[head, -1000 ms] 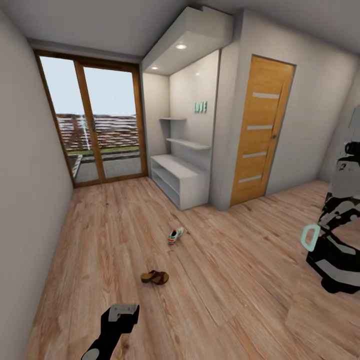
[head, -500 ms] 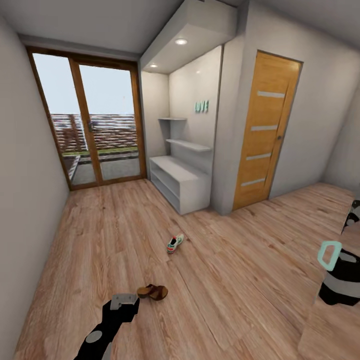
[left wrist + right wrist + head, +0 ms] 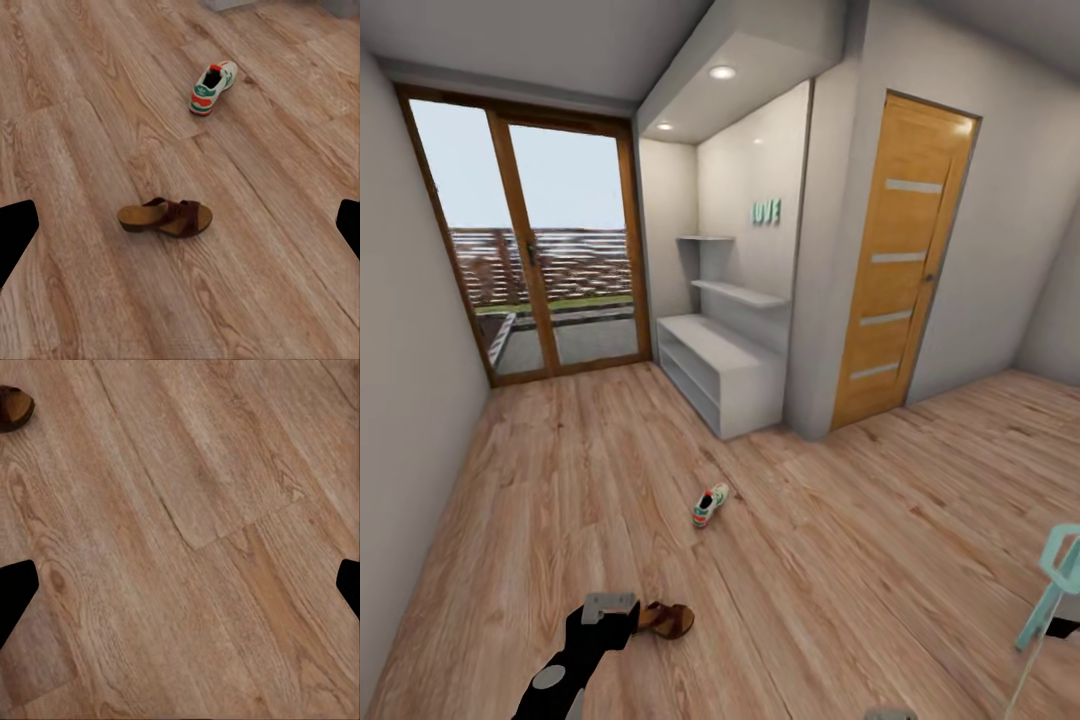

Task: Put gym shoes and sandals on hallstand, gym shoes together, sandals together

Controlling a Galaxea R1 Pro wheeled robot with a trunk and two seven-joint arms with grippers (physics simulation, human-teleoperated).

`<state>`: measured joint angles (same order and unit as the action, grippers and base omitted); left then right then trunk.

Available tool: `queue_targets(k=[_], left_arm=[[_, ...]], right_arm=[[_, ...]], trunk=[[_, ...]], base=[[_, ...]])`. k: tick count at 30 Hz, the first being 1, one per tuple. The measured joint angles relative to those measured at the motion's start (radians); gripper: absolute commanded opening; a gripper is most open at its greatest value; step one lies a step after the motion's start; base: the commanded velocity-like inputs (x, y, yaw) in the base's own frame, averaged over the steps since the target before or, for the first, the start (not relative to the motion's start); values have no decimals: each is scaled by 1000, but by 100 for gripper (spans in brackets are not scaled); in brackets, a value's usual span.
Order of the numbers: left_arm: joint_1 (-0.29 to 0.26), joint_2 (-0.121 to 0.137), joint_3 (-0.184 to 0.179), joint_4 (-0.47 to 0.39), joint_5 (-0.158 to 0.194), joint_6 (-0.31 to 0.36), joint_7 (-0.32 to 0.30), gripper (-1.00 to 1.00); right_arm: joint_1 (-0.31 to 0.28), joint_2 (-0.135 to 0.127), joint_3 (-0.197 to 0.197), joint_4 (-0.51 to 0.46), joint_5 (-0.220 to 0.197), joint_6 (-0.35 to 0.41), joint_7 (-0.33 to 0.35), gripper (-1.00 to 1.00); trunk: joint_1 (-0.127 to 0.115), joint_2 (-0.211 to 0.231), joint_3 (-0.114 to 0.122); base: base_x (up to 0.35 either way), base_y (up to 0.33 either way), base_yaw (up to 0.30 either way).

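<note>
Sandal (image 3: 166, 217) lay crosswise on the floor (image 3: 840, 560); sneaker (image 3: 212, 88) pointed toward the shoe rack (image 3: 720, 370). Left end effector (image 3: 180, 225) spread; right end effector's (image 3: 180, 585) fingers likewise apart.

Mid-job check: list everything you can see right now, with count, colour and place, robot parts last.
sandal: one, dark brown with tan footbed, on the floor just beyond the left gripper.
gym shoe: one, white with green and red-orange, on the floor between the sandal and the rack.
rack: one, light grey, two open shelves, in the alcove against the wall; no shoes seen on it.
wall shelves: two, grey, stepped above the rack.
LOVE sign: one, teal, on the alcove wall.
glass doors: wood-framed pair, far end.
door: one, orange wood, beside the alcove.
floor: light brown planks.
left gripper: black and grey, fingers wide apart in its wrist view.
right gripper: fingers wide apart over bare floor.
</note>
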<state>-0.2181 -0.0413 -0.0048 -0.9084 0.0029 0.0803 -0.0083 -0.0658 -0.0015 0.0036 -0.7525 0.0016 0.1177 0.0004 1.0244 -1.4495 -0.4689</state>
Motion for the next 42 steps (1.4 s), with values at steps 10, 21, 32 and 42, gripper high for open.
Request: queue_targets(k=[10, 21, 32, 42], left_arm=[[0, 0, 0, 2, 1, -1, 0, 100], [0, 0, 0, 4, 1, -2, 0, 100], [0, 0, 0, 4, 1, -2, 0, 100], [0, 0, -1, 3, 1, -2, 0, 100]], right_arm=[[0, 0, 1, 0, 4, -27, -2, 100], [0, 0, -1, 1, -1, -29, -2, 100], [0, 0, -1, 1, -3, -29, -3, 100], [0, 0, -1, 2, -4, -28, -4, 100]], trunk=[[0, 0, 0], [0, 0, 0], [0, 0, 0], [1, 0, 0]], base=[[316, 169, -175], [267, 241, -293], [199, 294, -300], [69, 331, -227]])
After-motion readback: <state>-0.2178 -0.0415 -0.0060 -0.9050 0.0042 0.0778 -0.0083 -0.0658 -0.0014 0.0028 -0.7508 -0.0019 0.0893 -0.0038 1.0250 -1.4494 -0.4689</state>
